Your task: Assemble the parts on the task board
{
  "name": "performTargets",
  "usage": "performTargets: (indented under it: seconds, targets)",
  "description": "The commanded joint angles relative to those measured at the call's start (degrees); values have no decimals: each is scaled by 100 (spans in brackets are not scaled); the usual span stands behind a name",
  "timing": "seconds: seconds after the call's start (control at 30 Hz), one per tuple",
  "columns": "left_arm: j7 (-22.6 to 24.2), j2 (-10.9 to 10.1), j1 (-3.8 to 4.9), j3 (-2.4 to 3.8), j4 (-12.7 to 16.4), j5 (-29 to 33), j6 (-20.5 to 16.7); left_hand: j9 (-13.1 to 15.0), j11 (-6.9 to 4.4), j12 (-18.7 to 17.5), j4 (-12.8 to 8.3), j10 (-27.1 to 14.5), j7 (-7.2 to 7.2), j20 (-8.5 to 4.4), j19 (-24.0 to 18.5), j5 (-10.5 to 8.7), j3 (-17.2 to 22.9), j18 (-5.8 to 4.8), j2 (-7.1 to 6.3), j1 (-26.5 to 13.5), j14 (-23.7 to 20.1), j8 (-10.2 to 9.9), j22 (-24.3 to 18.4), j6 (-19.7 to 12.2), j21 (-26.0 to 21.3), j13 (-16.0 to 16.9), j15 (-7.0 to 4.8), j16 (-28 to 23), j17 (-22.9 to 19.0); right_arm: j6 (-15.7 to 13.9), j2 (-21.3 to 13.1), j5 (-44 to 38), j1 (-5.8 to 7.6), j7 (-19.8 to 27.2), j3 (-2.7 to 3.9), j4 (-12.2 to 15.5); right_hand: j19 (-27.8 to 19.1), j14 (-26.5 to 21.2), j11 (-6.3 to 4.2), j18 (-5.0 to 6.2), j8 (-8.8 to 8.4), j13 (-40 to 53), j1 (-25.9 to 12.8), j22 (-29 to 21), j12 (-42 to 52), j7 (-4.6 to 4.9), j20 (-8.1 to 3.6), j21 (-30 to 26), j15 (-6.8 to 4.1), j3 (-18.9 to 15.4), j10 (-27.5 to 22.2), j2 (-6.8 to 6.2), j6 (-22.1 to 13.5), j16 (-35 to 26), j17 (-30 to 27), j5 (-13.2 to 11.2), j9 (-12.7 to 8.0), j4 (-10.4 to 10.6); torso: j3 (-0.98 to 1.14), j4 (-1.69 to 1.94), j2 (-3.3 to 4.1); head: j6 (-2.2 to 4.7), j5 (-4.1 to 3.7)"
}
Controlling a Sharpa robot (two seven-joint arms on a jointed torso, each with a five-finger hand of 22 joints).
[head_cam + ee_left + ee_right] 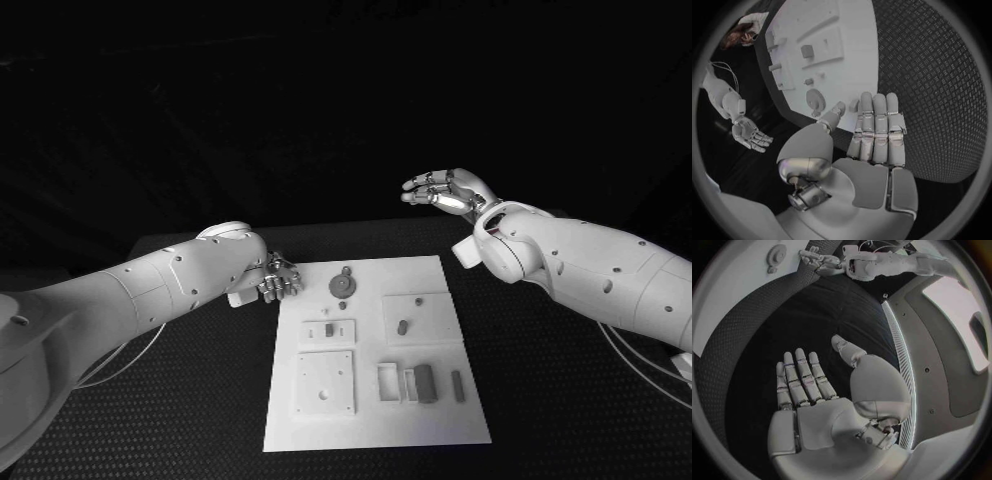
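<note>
Black, textured counter (548, 400) lies under me, with darkness beyond its far edge. My left robot hand (274, 280) hangs just off the board's far left corner, fingers straight, side by side and holding nothing; from its wrist I see those fingers (876, 130) over the counter right at the board's edge, thumb angled toward the gear. My right robot hand (450, 192) is raised beyond the board's far right corner, well apart from it, fingers loosely curled, close together and empty; from its wrist the palm (826, 420) faces bare counter. Outward from the hands, the board (433, 420) lies flat in the middle of the counter. A round gear (343, 283) sits near its far edge, closest to my left robot hand. Square plates (326, 381) lie on the left half, another plate (418, 318) on the right. Small upright blocks (408, 382) stand near the right middle.
</note>
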Motion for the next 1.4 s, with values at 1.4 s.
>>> performTargets:
  seconds: [1.4]
  targets:
    - [-227,-1492,182,66,2549,1219,-1285,75,-212,195,24,408,-233,-98,325,-25,634,-21,181,546,247,222,284,651,78,8,-131,443,-207,112,-72,-41,2,26,4,-7,-26,-13,-26,-95,28,-25,-35,18,-28,275,0,-51,-20,-42,7,37,34,-25,-11,-30,-13,3,9,43,-33,-76,21]
